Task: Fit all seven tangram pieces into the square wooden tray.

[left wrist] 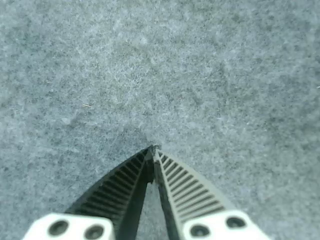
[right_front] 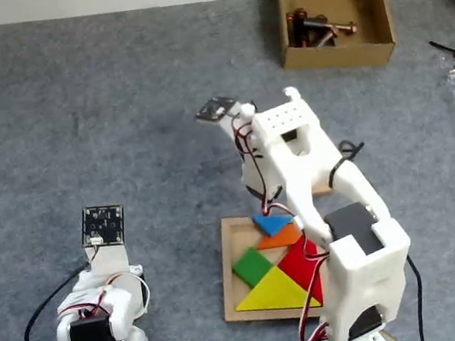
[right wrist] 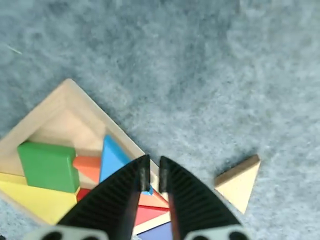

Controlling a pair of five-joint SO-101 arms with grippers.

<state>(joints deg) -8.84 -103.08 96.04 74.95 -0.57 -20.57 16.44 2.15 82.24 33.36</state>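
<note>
The grey carpet (right_front: 68, 92) was seen beneath the square wooden tray (right_front: 236, 236), where coloured pieces (right_front: 272, 289) were already laid. The right gripper (right wrist: 154, 172) was poised over the tray's rim, its jaws all but closed and nothing seen gripped. The left gripper (left wrist: 152, 150) was pinched shut, empty. An unpainted triangle (right wrist: 240, 182) was left outside the tray. Seated pieces could be jostled when it is fitted.

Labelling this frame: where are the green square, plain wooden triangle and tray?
green square (right wrist: 48, 165): right wrist view, top face centre.
plain wooden triangle (right wrist: 239, 185): right wrist view, top face centre.
tray (right wrist: 68, 89): right wrist view, corner of rim.
</note>
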